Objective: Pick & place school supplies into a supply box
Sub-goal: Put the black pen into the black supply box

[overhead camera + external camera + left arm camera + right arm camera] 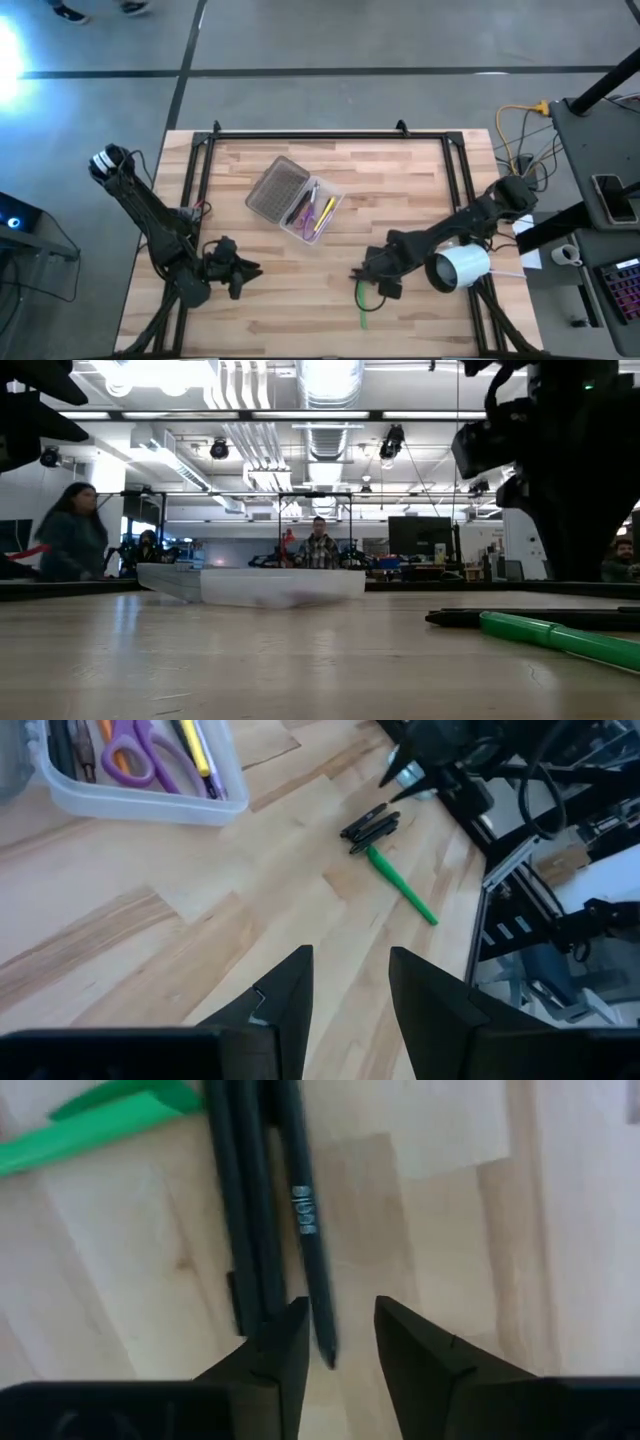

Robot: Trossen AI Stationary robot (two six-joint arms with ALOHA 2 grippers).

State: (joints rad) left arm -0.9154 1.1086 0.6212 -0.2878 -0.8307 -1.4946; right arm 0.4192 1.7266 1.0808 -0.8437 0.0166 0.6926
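Note:
The supply box (295, 200) lies open mid-table with its ribbed grey half (277, 187) toward the far left. Its clear half (140, 790) holds purple-handled scissors (150, 750), a yellow pen (324, 213) and dark pens. Three black pens (245, 1210) and a green marker (100, 1125) lie flat on the wood near the table's near right part. My right gripper (338, 1345) is open low over the pens, its fingers on either side of one pen's tip (322, 1335). My left gripper (350, 990) is open and hovers near the table's near left part.
A white cylinder (460, 268) sits on my right arm at the table's right edge. A black frame (320, 133) borders the far edge and both sides. Bare wood lies between the box and the pens (370, 825). People stand in the room beyond (318, 548).

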